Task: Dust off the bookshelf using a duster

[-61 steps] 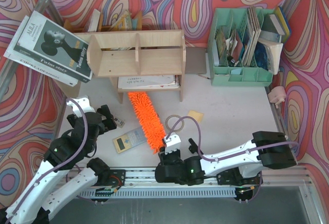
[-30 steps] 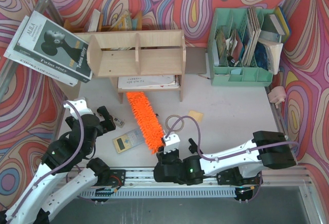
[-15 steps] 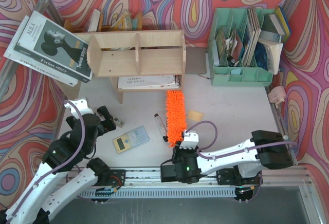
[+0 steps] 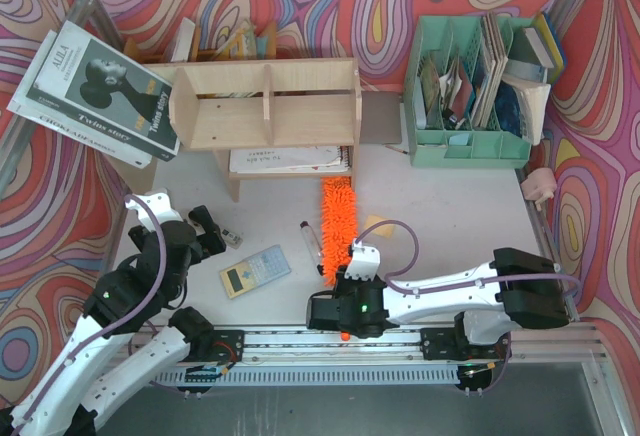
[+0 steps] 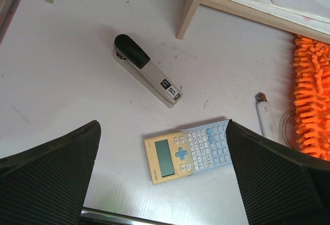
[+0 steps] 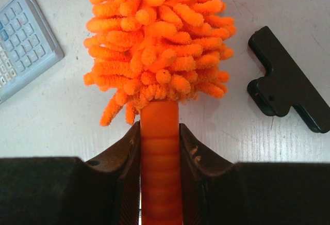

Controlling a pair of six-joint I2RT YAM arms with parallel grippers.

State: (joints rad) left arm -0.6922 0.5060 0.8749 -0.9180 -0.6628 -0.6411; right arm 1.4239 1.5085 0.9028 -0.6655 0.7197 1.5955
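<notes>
My right gripper [image 6: 159, 137] is clamped snugly on the duster [image 6: 160, 44], its two fingers pressed against the smooth orange neck just below the shaggy head. I judge that a good place to hold it: gripping close to the head gives me control of the sweep, and the head points away from me toward the bookshelf [image 4: 265, 106]. From above, the head lies in front of the shelf's right leg, its tip near the papers [image 4: 290, 159] tucked beneath the shelf but not yet on any board. My left gripper [image 5: 162, 132] is spread wide with nothing in it, hanging over the stapler with the calculator off to the right. I take it to be waiting out of the way, since one arm can do the dusting. A white pen [image 5: 265, 119] lies between the calculator and the duster head. Several things I cannot settle. I cannot tell whether the head rests on the table or hangs just above it. Most of the handle is hidden under my own wrist, with only an orange nub showing behind it. The black plastic piece [image 6: 283, 85] beside the head I cannot identify. The shelf compartments look bare from above, though their back corners are in shadow.
</notes>
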